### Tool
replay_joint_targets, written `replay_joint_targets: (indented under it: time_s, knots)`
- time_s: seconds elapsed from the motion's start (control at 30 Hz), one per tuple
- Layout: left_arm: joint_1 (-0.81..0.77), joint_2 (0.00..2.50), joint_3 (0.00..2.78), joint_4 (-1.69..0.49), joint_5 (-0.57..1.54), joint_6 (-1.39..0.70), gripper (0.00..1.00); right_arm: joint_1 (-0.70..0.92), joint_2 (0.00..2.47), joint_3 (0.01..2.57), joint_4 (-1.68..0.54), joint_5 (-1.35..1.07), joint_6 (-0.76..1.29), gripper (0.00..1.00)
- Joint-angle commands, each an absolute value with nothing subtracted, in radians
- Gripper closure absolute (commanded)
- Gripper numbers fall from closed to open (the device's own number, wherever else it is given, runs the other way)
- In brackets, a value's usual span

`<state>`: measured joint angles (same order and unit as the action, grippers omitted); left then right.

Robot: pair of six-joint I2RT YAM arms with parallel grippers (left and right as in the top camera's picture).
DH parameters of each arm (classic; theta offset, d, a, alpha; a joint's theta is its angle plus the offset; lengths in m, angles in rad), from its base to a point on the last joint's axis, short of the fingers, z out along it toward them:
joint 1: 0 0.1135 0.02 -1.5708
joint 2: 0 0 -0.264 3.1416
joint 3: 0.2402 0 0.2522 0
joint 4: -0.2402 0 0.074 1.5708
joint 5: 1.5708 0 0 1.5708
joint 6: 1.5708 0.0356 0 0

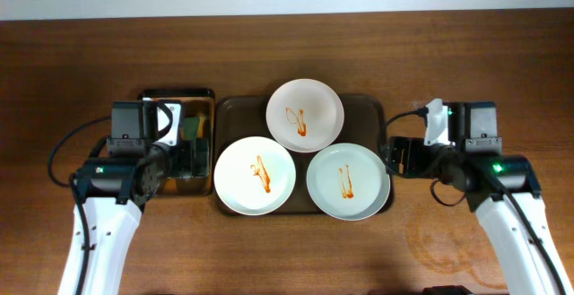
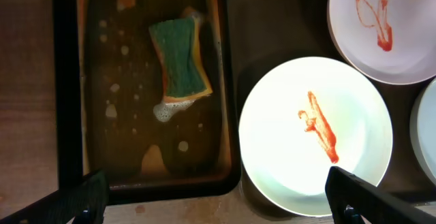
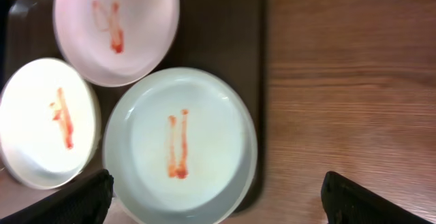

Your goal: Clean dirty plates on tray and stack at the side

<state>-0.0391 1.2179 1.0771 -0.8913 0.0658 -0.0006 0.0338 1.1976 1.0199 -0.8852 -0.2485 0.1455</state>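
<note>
Spread left fingers (image 2: 378, 198) should straddle sponge (image 2: 178, 57) toward left edge of worktop (image 1: 296, 259), then pinch; right fingers (image 3: 371, 200) likewise spread.

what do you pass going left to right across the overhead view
soapy tub holding the sponge → front-left plate → back plate → front-right plate → right gripper

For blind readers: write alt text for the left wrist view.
A green-and-yellow sponge lies in a dark rectangular basin of soapy water, left of a round white plate smeared with red sauce. A second smeared plate shows at top right; the open left gripper frames the bottom corners.
</note>
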Motion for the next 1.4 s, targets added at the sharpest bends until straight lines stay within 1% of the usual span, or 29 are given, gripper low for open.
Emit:
replay_joint_targets:
  time_s: [0.0,0.1,0.13,0.2,0.27,0.3,0.37,0.6,0.73,0.77,0.83,0.87,0.93,1.2,1.3,1.37]
  knots:
    - [-0.043,1.224,1.096,-0.846,0.055,-0.01,0.0,0.039,1.232,1.047,-0.883,-0.352,0.136,0.01]
    - [-0.037,1.265,1.096,-0.758,0.022,-0.054,0.0,0.047,1.231,1.047,-0.884,-0.364,0.136,0.1]
    - [-0.034,1.296,1.096,-0.713,0.019,-0.054,0.03,0.062,1.231,1.047,-0.883,-0.363,0.136,0.11]
    - [-0.035,1.362,1.096,-0.646,0.019,-0.054,0.15,0.093,1.232,1.047,-0.879,-0.363,0.136,0.11]
    - [-0.035,1.442,1.096,-0.598,0.018,-0.054,0.29,0.113,1.232,1.047,-0.872,-0.361,0.136,0.11]
    - [-0.035,1.476,1.096,-0.582,0.017,-0.054,0.31,0.118,1.232,1.047,-0.871,-0.356,0.136,0.11]
    - [-0.035,1.566,1.096,-0.548,-0.014,-0.064,0.34,0.123,1.232,1.047,-0.871,-0.355,0.136,0.11]
    - [-0.034,1.768,1.096,-0.482,-0.063,-0.067,0.36,0.123,1.232,1.047,-0.871,-0.355,0.136,0.11]
    - [-0.035,1.831,1.096,-0.477,-0.106,-0.067,0.44,0.123,1.232,1.047,-0.871,-0.355,0.136,0.11]
    - [-0.035,1.835,1.096,-0.477,-0.106,-0.067,0.48,0.123,1.232,1.047,-0.871,-0.355,0.136,0.11]
    - [-0.035,1.842,1.096,-0.472,-0.106,-0.067,0.64,0.123,1.232,1.047,-0.871,-0.355,0.136,0.11]
    - [-0.035,1.842,1.096,-0.467,-0.105,-0.067,0.78,0.123,1.232,1.047,-0.871,-0.355,0.136,0.11]
    - [-0.035,1.842,1.096,-0.464,-0.105,-0.068,1.0,0.123,1.232,1.047,-0.872,-0.355,0.136,0.11]
    - [-0.035,1.78,1.145,-0.535,-0.102,-0.067,1.0,0.123,1.232,1.047,-0.871,-0.328,0.136,0.11]
    - [-0.035,1.724,1.154,-0.581,-0.102,-0.067,1.0,0.126,1.232,1.047,-0.877,-0.329,0.136,0.15]
    - [-0.035,1.711,1.154,-0.608,-0.102,-0.067,1.0,0.142,1.232,1.047,-0.877,-0.329,0.136,0.15]
